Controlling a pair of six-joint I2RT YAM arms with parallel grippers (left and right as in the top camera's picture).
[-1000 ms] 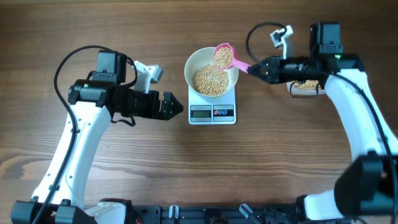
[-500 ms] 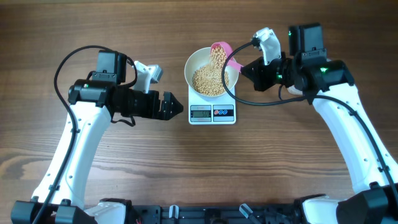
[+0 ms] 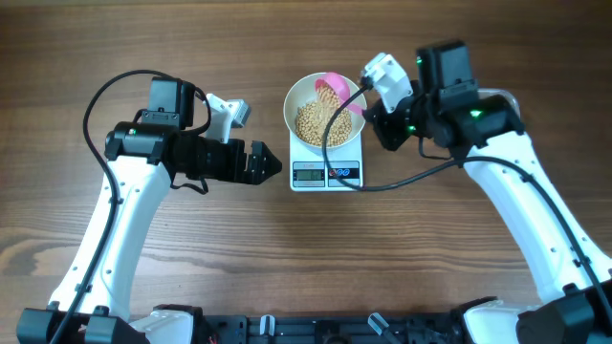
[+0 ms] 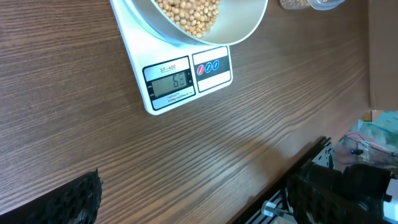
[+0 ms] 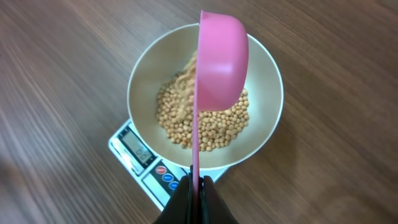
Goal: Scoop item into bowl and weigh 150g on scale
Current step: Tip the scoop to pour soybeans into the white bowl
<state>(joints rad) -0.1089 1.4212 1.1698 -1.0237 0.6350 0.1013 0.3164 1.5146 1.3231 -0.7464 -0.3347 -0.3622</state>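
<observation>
**Half the target weight is not yet showing on the scale**

You are watching a pour in progress. The right fingers [image 5: 184, 202] are pinching the handle of the pink scoop [image 5: 221, 56] tightly and holding it tipped on edge over the white bowl [image 3: 298, 96]. Beans [image 5: 205, 124] are sliding off its lip onto the heap lying in the bottom. The bowl is sitting on the scale [image 3: 326, 174], which is resting on the counter [image 3: 430, 268] between the two arms.

In the left wrist view the display [image 4: 171, 81] is reading what looks like 69. By my judgement you are sitting just under halfway to 150 grams, and the figure is probably climbing as this scoopful is landing.

The left fingers [image 3: 258, 153] are standing wide apart and holding nothing, hovering just beside the scale's left edge.

Several more scoopfuls are looking necessary, with smaller, more careful tips as the reading is nearing the mark.
</observation>
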